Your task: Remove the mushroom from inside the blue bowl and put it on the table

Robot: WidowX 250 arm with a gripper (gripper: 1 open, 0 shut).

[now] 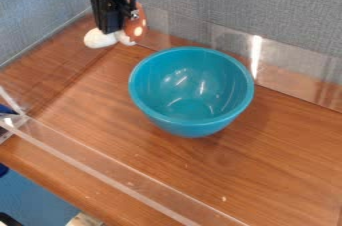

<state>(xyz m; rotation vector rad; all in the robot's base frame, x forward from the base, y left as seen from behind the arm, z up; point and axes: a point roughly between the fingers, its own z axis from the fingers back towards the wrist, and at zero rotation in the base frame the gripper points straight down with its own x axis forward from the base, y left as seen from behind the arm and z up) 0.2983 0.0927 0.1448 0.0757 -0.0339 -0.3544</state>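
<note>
The mushroom (112,37) hangs in the air at the upper left, well above the table (94,100), lying sideways with its cream stem to the left and its orange-brown cap to the right. My black gripper (118,28) comes down from the top edge and is shut on the mushroom. The blue bowl (191,92), glossy turquoise and deep, sits in the middle of the table to the lower right of the gripper, and its inside shows nothing in it.
Low clear acrylic panels (274,55) edge the table at the back and along the front (107,165). A grey fabric wall (254,0) stands behind. Bare wood lies left of the bowl, under the gripper.
</note>
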